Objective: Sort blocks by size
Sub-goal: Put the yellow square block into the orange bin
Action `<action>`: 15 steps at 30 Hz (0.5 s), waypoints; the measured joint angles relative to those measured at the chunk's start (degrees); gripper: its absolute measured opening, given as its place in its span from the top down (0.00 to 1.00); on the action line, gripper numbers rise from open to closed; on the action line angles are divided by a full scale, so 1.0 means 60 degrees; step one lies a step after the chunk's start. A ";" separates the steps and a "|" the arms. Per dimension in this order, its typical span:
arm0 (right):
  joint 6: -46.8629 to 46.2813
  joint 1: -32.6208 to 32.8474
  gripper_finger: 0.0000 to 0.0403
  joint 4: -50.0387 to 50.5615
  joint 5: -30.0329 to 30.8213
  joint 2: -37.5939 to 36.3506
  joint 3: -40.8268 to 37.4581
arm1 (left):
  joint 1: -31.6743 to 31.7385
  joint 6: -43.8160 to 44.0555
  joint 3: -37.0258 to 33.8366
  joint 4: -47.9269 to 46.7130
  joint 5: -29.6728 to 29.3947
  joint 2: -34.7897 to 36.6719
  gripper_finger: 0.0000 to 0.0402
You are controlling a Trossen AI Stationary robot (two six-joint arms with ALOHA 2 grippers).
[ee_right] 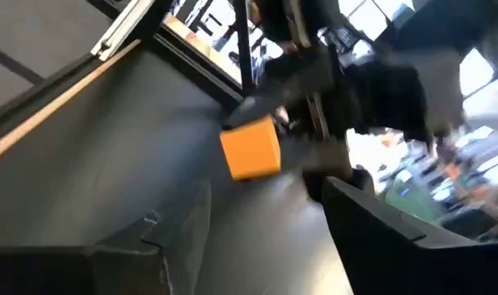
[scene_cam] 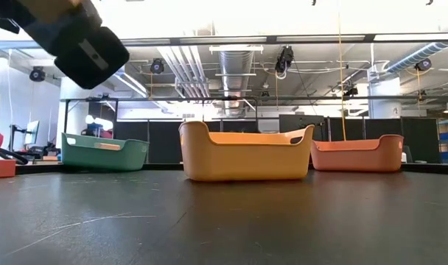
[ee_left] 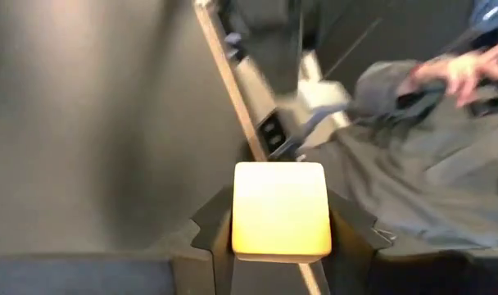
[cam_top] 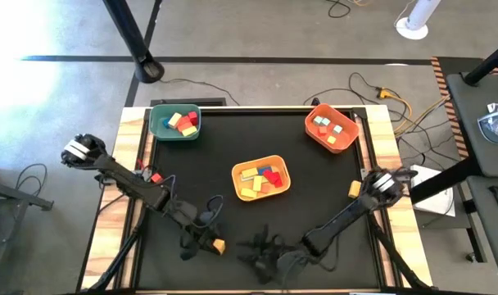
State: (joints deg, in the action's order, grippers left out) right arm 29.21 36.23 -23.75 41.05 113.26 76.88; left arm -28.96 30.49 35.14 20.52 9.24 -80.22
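My left gripper (cam_top: 210, 243) is near the table's front edge, shut on a yellow-orange block (ee_left: 280, 209), also seen from above (cam_top: 219, 245). My right gripper (cam_top: 261, 248) stands just to its right, open (ee_right: 265, 217), with nothing between its fingers. It faces that block (ee_right: 251, 147). Other blocks lie in the green bin (cam_top: 175, 123), the yellow bin (cam_top: 261, 178) and the orange bin (cam_top: 331, 129). A red block (cam_top: 156, 176) lies at the mat's left edge and an orange block (cam_top: 355, 188) at its right edge. My left gripper pinches the block's two opposite side faces (ee_left: 241, 221) between its two fingers (ee_left: 210, 233). The block's front face stands beyond the fingertips. In the low view the gripper (scene_cam: 84, 44) hangs well above the table top.
The black mat (cam_top: 233, 139) is bare between the bins and in front of the yellow bin (scene_cam: 246, 154). Wooden strips (cam_top: 134, 131) border it left and right. A person in grey clothing (ee_left: 429, 164) sits beyond the table's near edge, a hand (ee_left: 478, 70) raised.
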 joint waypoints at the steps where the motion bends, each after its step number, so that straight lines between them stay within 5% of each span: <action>1: 0.0328 0.0000 0.42 0.0127 0.0014 0.0240 0.0407 | 0.0006 0.0028 -0.0070 0.0405 0.0079 -0.0056 0.72; 9: 0.1933 -0.0139 0.31 0.0693 0.0180 0.1383 0.2393 | -0.0048 0.0214 -0.0331 0.2339 0.0071 -0.0186 0.72; 15: 0.1919 -0.0473 0.35 0.0849 0.0514 0.1463 0.2553 | -0.0060 0.0093 -0.0346 0.2381 -0.0352 -0.0201 0.72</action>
State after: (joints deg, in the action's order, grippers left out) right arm 40.72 33.39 -18.66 44.13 122.04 92.20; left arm -29.32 31.05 33.06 34.81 7.13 -81.43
